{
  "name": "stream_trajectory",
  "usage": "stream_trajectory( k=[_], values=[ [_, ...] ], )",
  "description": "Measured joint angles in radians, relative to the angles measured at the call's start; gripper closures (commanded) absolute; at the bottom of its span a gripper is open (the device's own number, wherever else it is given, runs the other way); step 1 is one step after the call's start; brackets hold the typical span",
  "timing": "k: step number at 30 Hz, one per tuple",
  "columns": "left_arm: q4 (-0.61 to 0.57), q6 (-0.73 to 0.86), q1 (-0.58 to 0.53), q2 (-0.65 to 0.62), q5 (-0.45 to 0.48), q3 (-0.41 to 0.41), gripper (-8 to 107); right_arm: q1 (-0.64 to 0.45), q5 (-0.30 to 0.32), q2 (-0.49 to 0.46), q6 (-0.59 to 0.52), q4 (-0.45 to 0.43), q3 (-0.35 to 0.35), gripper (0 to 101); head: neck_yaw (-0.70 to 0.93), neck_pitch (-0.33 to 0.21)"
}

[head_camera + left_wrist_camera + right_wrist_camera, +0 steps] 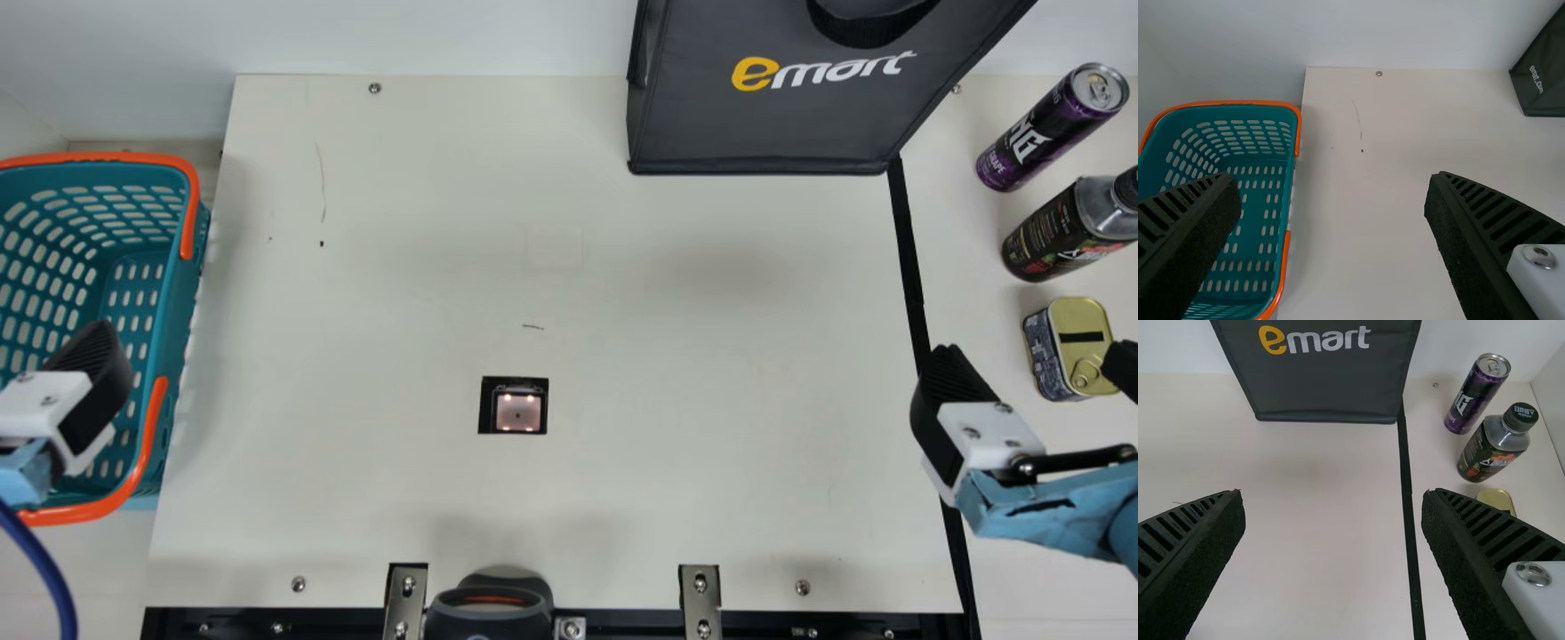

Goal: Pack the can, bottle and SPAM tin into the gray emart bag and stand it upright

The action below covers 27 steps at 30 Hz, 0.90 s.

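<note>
The gray emart bag (765, 116) stands upright at the table's back, right of centre. Along the right side are the purple can (1036, 138), the dark bottle (1058, 233) and the SPAM tin (1053, 351), all apart from the bag. My right gripper (1027, 378) is above the right edge near the tin; in the right wrist view my right gripper (1333, 553) is wide open and holds nothing. My left gripper (53, 400) is over the basket at the left; in the left wrist view my left gripper (1331, 233) is also open with nothing between its fingers.
A teal basket (203, 258) with orange handles stands at the left edge. A black tape strip (909, 258) runs down the table's right part. A small black-framed square (486, 407) lies near the middle, and a dark device (489, 613) is at the front edge.
</note>
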Motion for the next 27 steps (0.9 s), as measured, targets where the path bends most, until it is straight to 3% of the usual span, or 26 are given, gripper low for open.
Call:
stream_trajectory(
  k=[4,16,27],
  values=[
    [0.0,0.0,0.0,0.0,0.0,0.0,9,0.0,0.0,0.0,0.0,0.0,0.0,6,-0.048,-0.029],
    [0.0,0.0,0.0,0.0,0.0,0.0,9,0.0,0.0,0.0,0.0,0.0,0.0,6,-0.31,-0.295],
    [0.0,0.0,0.0,0.0,0.0,0.0,9,0.0,0.0,0.0,0.0,0.0,0.0,6,-0.319,-0.299]
  ],
)
